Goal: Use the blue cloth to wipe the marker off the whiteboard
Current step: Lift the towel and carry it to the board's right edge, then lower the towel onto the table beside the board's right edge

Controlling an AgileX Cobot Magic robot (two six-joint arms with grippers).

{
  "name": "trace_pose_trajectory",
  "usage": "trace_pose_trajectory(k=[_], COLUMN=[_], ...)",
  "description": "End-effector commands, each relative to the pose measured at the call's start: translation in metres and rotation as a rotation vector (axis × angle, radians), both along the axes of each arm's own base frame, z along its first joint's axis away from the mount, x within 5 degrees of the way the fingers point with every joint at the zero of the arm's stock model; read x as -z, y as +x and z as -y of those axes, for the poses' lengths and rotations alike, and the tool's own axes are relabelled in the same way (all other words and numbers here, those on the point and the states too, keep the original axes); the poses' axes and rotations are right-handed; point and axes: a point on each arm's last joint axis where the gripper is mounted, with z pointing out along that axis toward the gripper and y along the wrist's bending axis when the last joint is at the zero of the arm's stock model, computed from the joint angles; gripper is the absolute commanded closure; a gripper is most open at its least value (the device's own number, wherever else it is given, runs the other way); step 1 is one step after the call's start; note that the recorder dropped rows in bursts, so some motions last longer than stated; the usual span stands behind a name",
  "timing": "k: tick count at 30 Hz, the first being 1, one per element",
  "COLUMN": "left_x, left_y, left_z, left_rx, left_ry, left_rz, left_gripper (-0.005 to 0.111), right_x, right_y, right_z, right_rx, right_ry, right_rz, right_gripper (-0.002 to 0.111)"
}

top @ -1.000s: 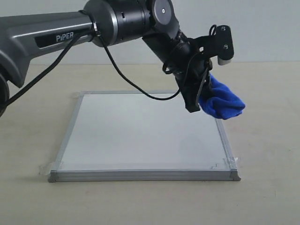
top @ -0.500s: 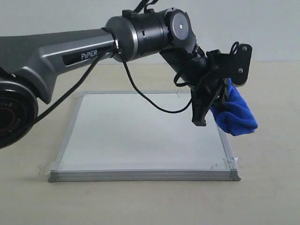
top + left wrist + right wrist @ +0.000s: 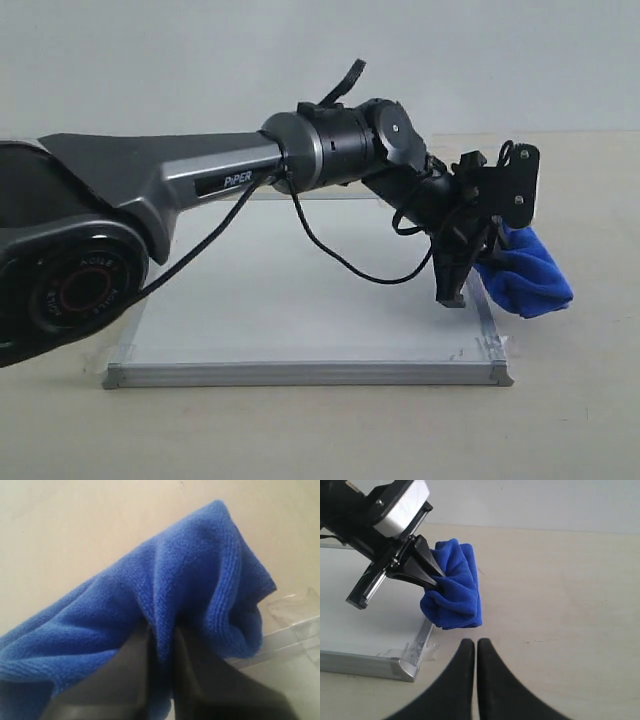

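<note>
My left gripper (image 3: 472, 272) is shut on the blue cloth (image 3: 530, 282), which hangs bunched just past the right edge of the whiteboard (image 3: 300, 300), low over the table. In the left wrist view the cloth (image 3: 150, 595) is pinched between the two dark fingers (image 3: 120, 675), with a taped board corner (image 3: 295, 645) beside it. From the right wrist view, the cloth (image 3: 455, 590) hangs just to the right of the board's frame (image 3: 370, 664). My right gripper (image 3: 476, 642) is shut and empty, over bare table near that corner. No red marker line shows on the board.
The beige table (image 3: 570, 400) lies to the right of and in front of the board. A black cable (image 3: 350, 262) loops from the left arm over the board. Clear tape (image 3: 492, 345) holds the board's front corners down.
The left arm has stretched right and lowered, carrying the blue cloth from above the board's right edge down to just outside it, near the table.
</note>
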Motion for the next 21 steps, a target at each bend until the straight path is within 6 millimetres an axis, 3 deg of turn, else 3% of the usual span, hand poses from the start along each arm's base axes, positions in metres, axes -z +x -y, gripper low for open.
trace_pose_trajectory(k=[1,3,12,21], left_x=[-0.002,-0.003,0.02,0.021], left_y=[-0.005,-0.01,-0.008,-0.002], left_z=[0.008,0.01,0.003,-0.001], left_rx=[0.055,0.13,0.155,0.107], left_ry=[-0.072,-0.093,-0.039,-0.029], left_rz=[-0.001,0.0,-0.051,-0.06], left_gripper=[0.102,0.102,0.102,0.102], right_x=[-0.001,-0.001,-0.001,-0.001], right_y=[0.0,0.0,0.0,0.0], right_z=[0.0,0.0,0.0,0.0], right_rx=[0.002,0.002,0.002,0.002], right_ry=[-0.002,-0.002,-0.002,-0.002], right_rz=[0.015,0.015,0.015,0.015], right_gripper=[0.109,0.109,0.109,0.109])
